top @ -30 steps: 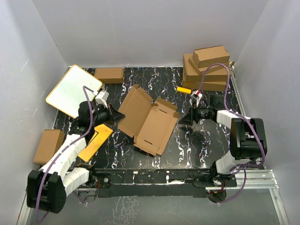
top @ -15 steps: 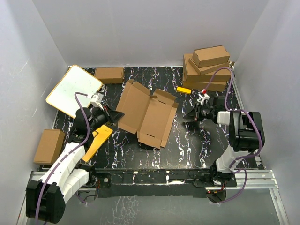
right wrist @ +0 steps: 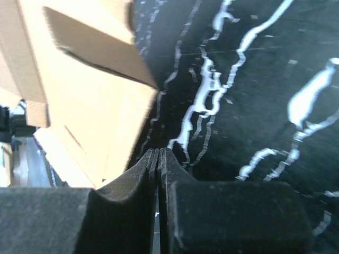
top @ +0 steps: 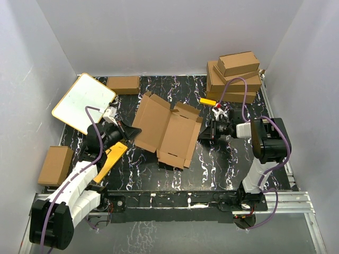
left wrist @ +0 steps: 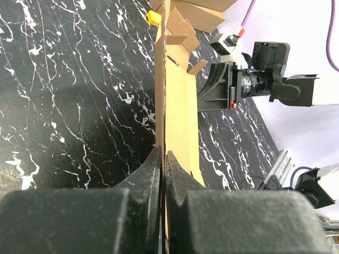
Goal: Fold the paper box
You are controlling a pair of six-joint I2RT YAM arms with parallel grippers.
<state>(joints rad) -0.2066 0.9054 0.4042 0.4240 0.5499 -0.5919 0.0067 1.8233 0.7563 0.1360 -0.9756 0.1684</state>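
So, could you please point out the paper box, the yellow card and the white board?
paper box [top: 179,138]: top external view, on its right panel.
yellow card [top: 109,159]: top external view, on its middle.
white board [top: 83,101]: top external view, on its white face.

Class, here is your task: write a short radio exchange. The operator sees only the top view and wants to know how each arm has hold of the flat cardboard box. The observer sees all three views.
Operator: From above I can't tell. Do the left jaws grip the box?
Observer: Yes. The left wrist view shows them shut on its edge, with the box seen edge-on between them.
Operator: And the right jaws?
Observer: In the right wrist view they are shut, tips together. The box lies just to one side of the tips, and I can't tell whether they pinch it.
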